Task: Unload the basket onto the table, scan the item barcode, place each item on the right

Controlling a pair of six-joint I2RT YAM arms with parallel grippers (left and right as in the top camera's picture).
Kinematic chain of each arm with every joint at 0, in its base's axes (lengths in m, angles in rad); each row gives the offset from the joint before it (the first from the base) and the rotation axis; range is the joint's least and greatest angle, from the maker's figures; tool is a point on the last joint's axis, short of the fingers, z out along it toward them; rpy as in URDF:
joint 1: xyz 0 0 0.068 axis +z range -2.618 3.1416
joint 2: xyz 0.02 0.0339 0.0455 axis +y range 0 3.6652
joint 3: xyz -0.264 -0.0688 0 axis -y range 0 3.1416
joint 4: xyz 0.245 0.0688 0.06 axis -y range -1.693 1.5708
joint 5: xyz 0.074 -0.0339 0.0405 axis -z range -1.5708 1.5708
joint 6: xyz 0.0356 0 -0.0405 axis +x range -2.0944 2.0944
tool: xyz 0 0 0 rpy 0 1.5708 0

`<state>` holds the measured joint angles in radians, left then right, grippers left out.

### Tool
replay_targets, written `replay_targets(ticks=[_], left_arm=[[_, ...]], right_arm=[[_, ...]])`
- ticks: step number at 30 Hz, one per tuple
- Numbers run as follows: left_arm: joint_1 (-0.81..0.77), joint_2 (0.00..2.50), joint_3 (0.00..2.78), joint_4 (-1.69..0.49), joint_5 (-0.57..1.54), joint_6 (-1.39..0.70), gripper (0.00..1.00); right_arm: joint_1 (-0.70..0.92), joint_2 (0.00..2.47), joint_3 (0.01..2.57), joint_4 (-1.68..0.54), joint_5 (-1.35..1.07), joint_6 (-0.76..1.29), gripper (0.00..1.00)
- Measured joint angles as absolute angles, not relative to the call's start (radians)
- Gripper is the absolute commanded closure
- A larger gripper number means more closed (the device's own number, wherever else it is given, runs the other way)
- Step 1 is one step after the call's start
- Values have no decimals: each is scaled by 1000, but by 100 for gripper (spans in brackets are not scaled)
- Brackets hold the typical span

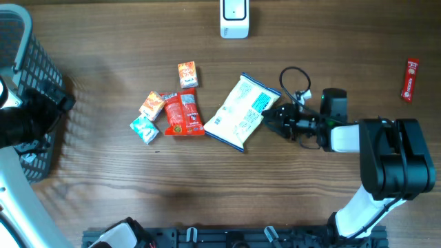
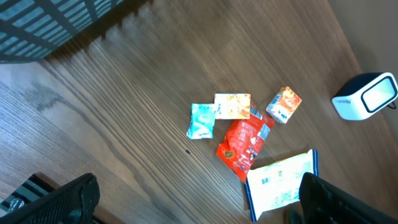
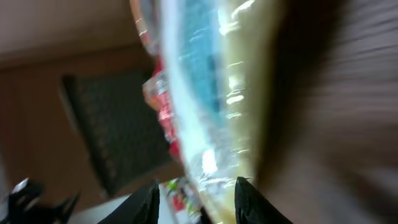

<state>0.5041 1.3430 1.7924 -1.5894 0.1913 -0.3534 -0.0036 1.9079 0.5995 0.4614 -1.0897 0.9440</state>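
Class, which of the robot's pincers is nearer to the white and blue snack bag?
Right. The right pincer sits right at the edge of the snack bag; the left pincer hangs far off across the table, over by the basket.

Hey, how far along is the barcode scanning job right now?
Nothing looks scanned yet: the white scanner stands apart from every item. In hand: the right gripper is at the white-and-blue bag, though its grip is unclear. Still to do: lift the bag and show its barcode to the scanner.
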Motion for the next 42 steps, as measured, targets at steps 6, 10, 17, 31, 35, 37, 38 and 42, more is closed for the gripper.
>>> replay_targets(ticks=[6, 10, 17, 31, 35, 37, 38, 42], left_arm=[[504, 1343, 1792, -1589, 191, -353, 0], [504, 1343, 1792, -1589, 191, -353, 0], [504, 1343, 1792, -1589, 192, -354, 0], [452, 1350, 1792, -1513, 410, -265, 0], [328, 1396, 1793, -1464, 482, -199, 0], [242, 1447, 1793, -1428, 504, -182, 0], [204, 1477, 1793, -1410, 511, -176, 0], [91, 1597, 1792, -1344, 526, -164, 0]], right_arm=[[-4, 1892, 600, 379, -970, 860, 53], [-3, 1793, 603, 204, -859, 797, 49], [-3, 1687, 603, 112, -712, 728, 38], [-2, 1668, 603, 109, -668, 709, 21], [-2, 1666, 603, 116, -668, 709, 18], [-2, 1666, 603, 117, -668, 709, 17], [-3, 1666, 603, 117, -668, 709, 17], [-3, 1665, 603, 119, -669, 709, 15]])
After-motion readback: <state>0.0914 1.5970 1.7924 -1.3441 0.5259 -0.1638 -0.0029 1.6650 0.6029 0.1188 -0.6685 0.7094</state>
